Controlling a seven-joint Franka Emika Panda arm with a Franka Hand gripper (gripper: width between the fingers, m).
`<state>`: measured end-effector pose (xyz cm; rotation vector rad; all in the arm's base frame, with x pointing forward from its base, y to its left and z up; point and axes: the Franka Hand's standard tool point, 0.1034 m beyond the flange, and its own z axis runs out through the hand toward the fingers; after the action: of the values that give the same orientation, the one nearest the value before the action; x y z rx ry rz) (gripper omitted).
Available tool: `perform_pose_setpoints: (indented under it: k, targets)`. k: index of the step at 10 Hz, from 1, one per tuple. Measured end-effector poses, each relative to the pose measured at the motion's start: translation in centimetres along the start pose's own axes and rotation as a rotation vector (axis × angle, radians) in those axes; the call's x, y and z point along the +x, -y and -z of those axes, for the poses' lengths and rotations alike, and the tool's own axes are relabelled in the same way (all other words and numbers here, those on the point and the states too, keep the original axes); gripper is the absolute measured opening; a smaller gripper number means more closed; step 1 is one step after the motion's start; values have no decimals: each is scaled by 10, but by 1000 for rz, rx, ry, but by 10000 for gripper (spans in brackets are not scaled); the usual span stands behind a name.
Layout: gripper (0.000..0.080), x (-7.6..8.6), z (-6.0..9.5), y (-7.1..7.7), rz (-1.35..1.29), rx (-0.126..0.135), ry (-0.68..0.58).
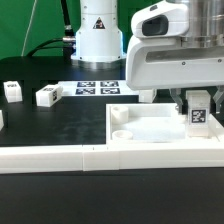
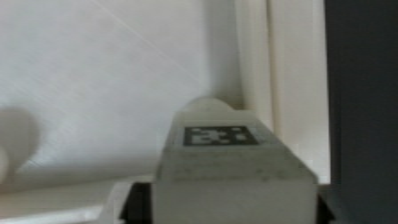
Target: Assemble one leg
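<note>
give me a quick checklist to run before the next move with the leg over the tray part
1. Leg held in the tool: ok, it sits between the fingers with its tag facing out.
2. Leg upright: ok, it looks vertical in the exterior view.
3. Leg over the white tray part: ok, it stands in the corner on the exterior view's right.
4. Leg lined up with its mounting spot: cannot tell, the leg hides what is under it in the wrist view.
5. Leg seated or touching the tray: touching; whether fully seated, cannot tell.
6. Spare legs out of the way: not all, one is just behind the tray, near the gripper.
</note>
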<state>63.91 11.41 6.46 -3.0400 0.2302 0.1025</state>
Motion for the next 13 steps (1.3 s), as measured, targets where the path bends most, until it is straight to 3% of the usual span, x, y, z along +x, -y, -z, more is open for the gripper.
perform_pose_setpoints:
  k: [4, 9, 12, 13]
  targets:
    - [290, 0, -1, 1, -431, 30, -3]
    - [291, 0, -1, 4, -1087, 27, -17]
    - [291, 1, 0, 2, -1290, 27, 7]
    - [291, 3, 0, 1, -1362, 45, 21]
